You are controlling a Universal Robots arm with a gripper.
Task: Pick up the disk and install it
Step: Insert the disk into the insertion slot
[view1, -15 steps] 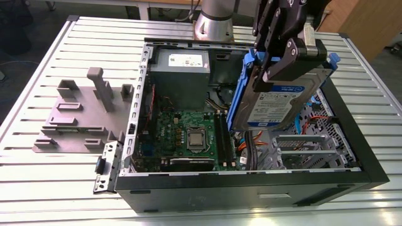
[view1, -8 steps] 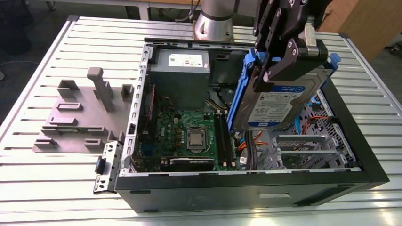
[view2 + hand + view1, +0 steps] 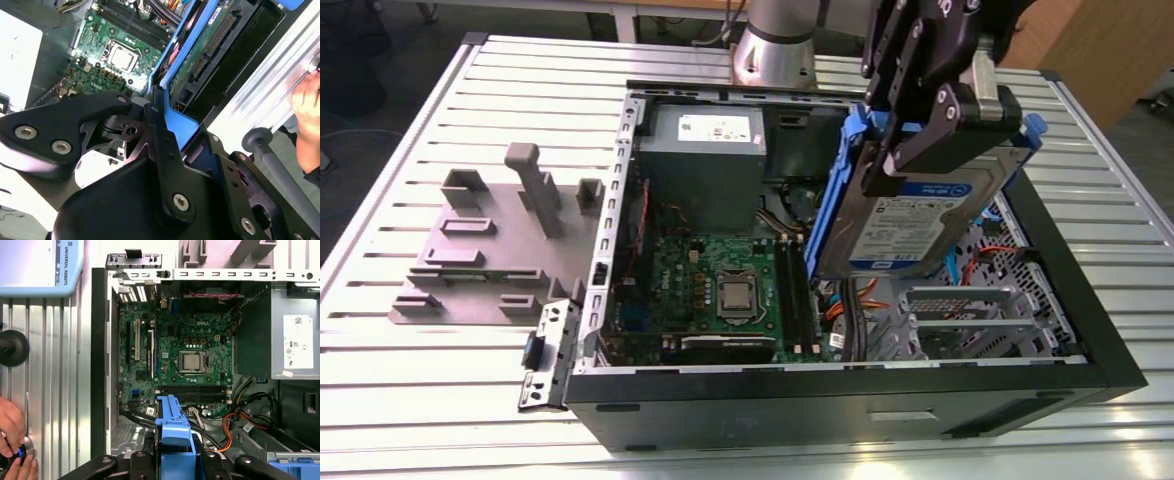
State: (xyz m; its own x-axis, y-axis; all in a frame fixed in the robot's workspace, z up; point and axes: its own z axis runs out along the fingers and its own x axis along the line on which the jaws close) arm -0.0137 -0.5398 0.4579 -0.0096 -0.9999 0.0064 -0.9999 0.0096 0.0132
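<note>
In the exterior view the disk (image 3: 907, 225), a silver drive with a white-and-blue label and a blue carrier rail (image 3: 845, 150), hangs nearly upright above the open computer case (image 3: 854, 400). My black gripper (image 3: 923, 160) is shut on its upper edge. The drive's lower end hovers over the cables between the memory slots and the metal drive bay (image 3: 967, 312) at the case's right side. The second wrist view shows the disk's green circuit-board side (image 3: 205, 50) and the blue rail (image 3: 176, 122) between my fingers (image 3: 156, 125). The first wrist view has the blue rail (image 3: 172, 432) over the case interior.
Inside the case lie the green motherboard (image 3: 720, 285), a grey power-supply box (image 3: 700, 140) and orange cables (image 3: 854, 300). A grey slotted stand (image 3: 494, 240) sits on the slatted table at the exterior view's left. A person's hand (image 3: 12, 440) rests on the table beside the case.
</note>
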